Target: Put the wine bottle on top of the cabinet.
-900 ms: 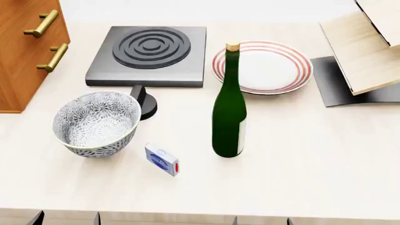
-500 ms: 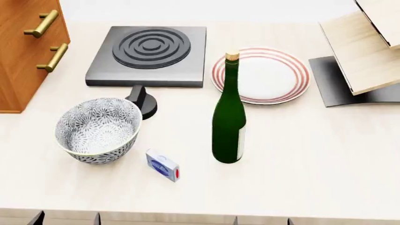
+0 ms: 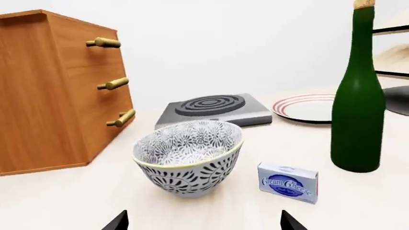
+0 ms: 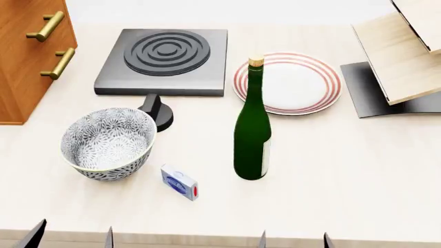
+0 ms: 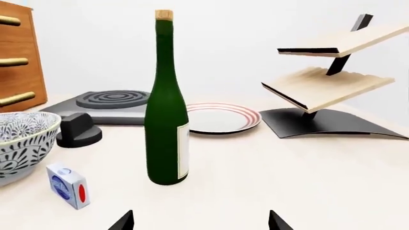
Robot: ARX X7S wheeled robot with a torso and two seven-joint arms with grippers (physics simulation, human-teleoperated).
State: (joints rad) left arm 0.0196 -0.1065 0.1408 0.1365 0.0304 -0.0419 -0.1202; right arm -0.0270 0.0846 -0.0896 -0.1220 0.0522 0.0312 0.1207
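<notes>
Wine bottle (image 4: 252, 135) stands upright on counter between patterned bowl (image 4: 107, 143) and striped plate (image 4: 288, 82), cabinet (image 4: 28, 51) well apart at left | risk: tall narrow body likely tips if nudged near the neck | dark green glass, tan cork, pale label | left gripper (image 4: 71, 237) fingers spread, empty | right gripper (image 4: 294, 239) likewise

Pale cream countertop (image 4: 344, 181), dark grey square hotplate with concentric rings (image 4: 165, 59), black round knob (image 4: 157, 110) just in front of it, white plate with red rim stripes (image 4: 296, 82), blue-and-white patterned bowl (image 4: 107, 142), small blue cream cheese box (image 4: 179, 182) beside the bowl, light-wood slanted rack on black base (image 4: 399, 57).
</notes>
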